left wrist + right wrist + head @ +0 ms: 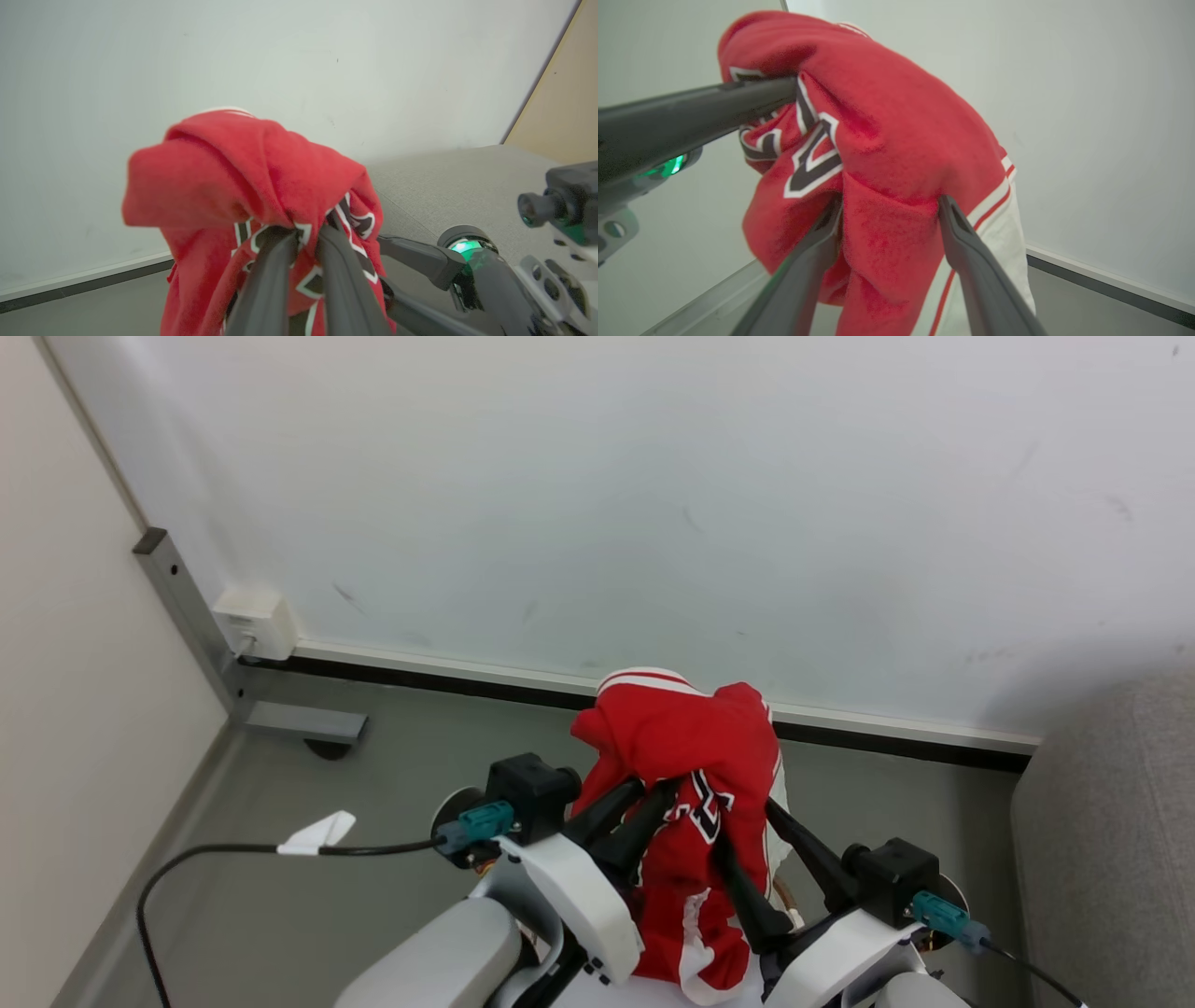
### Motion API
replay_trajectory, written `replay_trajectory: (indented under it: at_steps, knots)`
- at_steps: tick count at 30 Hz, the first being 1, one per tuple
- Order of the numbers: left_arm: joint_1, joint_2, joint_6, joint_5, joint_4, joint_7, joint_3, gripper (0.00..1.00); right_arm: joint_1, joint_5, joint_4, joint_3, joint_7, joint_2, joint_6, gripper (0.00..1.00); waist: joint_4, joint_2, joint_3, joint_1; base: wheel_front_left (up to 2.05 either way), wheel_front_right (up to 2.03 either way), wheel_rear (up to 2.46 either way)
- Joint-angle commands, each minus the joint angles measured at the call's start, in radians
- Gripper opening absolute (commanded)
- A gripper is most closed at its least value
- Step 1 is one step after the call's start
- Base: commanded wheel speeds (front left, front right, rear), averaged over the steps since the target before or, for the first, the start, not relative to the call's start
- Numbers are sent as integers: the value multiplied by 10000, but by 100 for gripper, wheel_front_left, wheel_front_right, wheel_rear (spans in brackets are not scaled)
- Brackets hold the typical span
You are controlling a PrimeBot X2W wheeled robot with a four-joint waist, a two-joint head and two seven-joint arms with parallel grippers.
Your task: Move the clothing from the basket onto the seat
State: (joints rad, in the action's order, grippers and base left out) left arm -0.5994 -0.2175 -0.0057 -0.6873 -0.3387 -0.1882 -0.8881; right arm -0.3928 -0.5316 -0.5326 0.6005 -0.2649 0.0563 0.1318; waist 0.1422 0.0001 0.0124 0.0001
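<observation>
Jersey [681,737] hangs bunched up in mid-air, with the seat [1111,821] off to the right. Left gripper [653,791] pinches one fold; right gripper [744,826] is spread wide, seemingly just propping the cloth. If that one pinch slips, it drops on the floor [280,896].

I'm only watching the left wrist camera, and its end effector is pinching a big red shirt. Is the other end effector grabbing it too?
Observer: No. The right end effector has its fingers spread wide, and a fold of the jersey bulges between them.
Operator: Is it red all over?
Observer: No. A white panel edged with red stripes hangs down one side.
Operator: Is anything else around?
Observer: A black cable with a white tag loops above the grey floor.
</observation>
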Motion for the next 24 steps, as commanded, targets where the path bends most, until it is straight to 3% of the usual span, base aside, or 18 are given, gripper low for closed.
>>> replay_trajectory:
  at_steps: [1,16,17,18,19,24]
  knots:
    - [-84,22,-30,121,0,-2,-20,0,-107,-94,-141,-20,9,2,-21,100,105,-1,22,-1,0,0,0]
    - [128,370,-273,277,280,341,-843,0,-901,-332,-1663,138,9,-50,-21,99,652,-1,17,-1,0,0,0]
    - [146,362,-273,261,290,332,-856,0,-915,-357,-1648,138,9,-51,-21,69,657,-1,18,-1,0,0,0]
    - [155,348,-264,244,298,334,-860,0,-923,-388,-1608,153,9,-50,-21,20,654,-1,19,-1,0,0,0]
    - [163,329,-253,213,290,325,-847,0,-926,-415,-1575,173,9,-51,-21,0,644,-1,18,-1,0,0,0]
    - [201,258,-163,68,200,258,-745,0,-859,-449,-1404,267,8,-51,-21,0,523,-1,35,-1,0,0,0]
